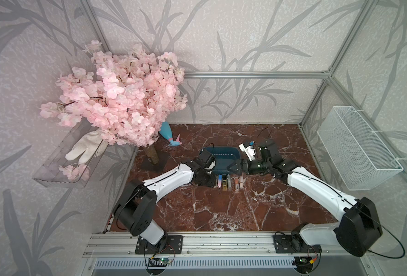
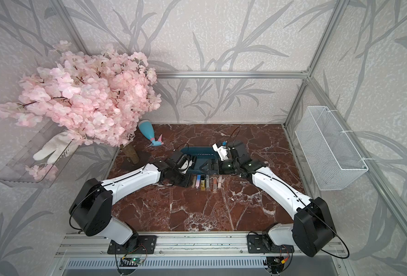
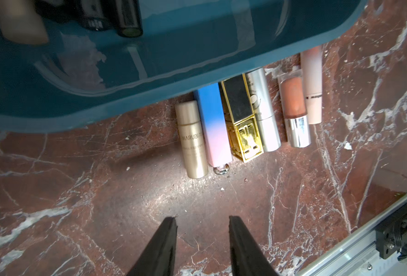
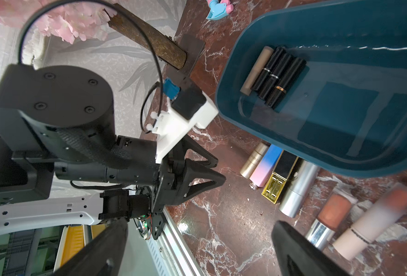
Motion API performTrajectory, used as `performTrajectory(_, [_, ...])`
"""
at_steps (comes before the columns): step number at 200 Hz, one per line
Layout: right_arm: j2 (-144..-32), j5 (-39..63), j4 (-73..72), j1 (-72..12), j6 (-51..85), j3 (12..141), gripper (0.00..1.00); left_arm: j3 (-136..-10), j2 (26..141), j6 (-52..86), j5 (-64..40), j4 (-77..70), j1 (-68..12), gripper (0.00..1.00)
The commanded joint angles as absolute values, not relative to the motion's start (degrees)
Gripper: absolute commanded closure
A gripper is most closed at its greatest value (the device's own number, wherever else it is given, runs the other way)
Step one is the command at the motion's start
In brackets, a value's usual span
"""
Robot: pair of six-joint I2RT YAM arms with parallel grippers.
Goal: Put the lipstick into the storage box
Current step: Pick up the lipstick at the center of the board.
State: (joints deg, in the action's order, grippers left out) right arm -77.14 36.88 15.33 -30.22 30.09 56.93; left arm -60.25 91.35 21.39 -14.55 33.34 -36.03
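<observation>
The dark teal storage box (image 1: pixel 231 153) (image 4: pixel 341 133) sits mid-table and holds several lipsticks (image 4: pixel 272 75), one beige and three black. Along its near rim lies a row of lipsticks on the marble: a gold-beige one (image 3: pixel 192 141), a blue-pink one (image 3: pixel 213 126), a gold-black one (image 3: pixel 241 119), a silver one (image 3: pixel 265 112), an orange one with a clear cap (image 3: pixel 295 107) and a pale pink tube (image 3: pixel 313 83). My left gripper (image 3: pixel 202 218) (image 4: pixel 220 170) is open and empty, a short way from the row's near ends. My right gripper (image 4: pixel 200 227) (image 1: pixel 230 168) is wide open, holding nothing, over the box's near right side.
A pink blossom tree on a dark base (image 1: pixel 153 165) stands back left, with a teal spray bottle lying beside it. A white wire basket (image 1: pixel 360 148) hangs on the right wall and a clear tray (image 1: pixel 54 172) on the left. An aluminium rail (image 1: pixel 221 241) borders the front.
</observation>
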Motion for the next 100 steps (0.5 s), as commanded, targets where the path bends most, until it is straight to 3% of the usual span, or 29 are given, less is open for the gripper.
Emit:
performTrajectory(1, [-76.27,36.9,17.33,-29.94,28.04,58.17,0.01,-63.09,93.8,20.13,-12.7,33.38,-36.47,0.61])
performTrajectory(100, [-76.73,39.17,19.75,-26.2,25.38,59.15,0.01,-69.77,102.59,19.75,-8.95,36.0,-36.83,0.65])
